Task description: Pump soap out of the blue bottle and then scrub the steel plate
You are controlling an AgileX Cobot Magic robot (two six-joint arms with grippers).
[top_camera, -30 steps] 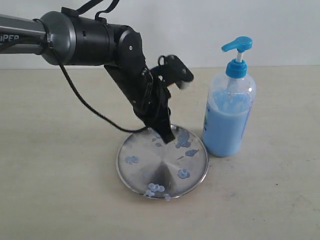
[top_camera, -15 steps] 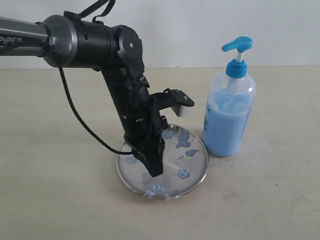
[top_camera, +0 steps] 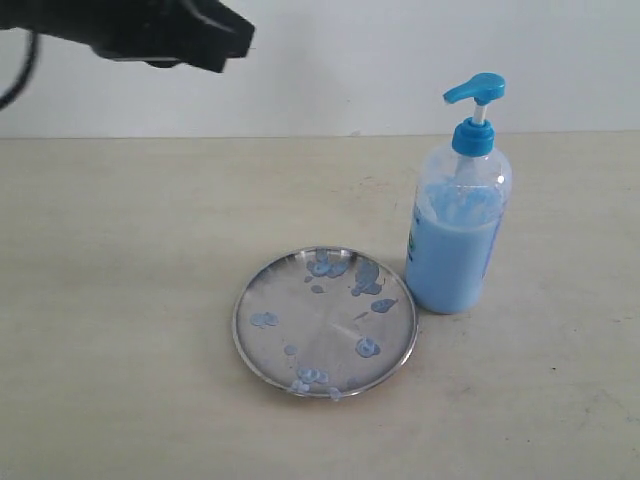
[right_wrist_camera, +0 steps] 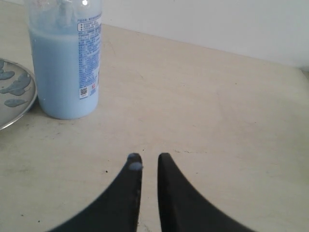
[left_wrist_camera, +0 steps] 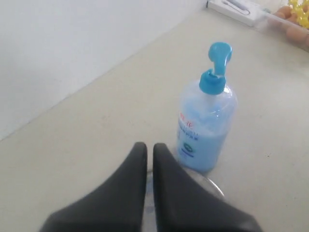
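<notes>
The steel plate lies flat on the table, dotted with pale blue soap blobs. Just to its right stands the blue bottle, upright with its pump head up. My left arm is a dark blur high at the back left, well clear of the plate. In the left wrist view my left gripper is shut with nothing in it, looking down past the blue bottle and a sliver of the plate. My right gripper is shut and empty over bare table, a soap smear on one fingertip. It sits apart from the bottle and the plate.
A white wall runs behind the beige table. In the left wrist view a white tray and some yellow and orange items lie at the table's far corner.
The left arm has lifted off the plate and swung up to the back left. The soap blobs now lie in full view; bottle and plate have not moved.
</notes>
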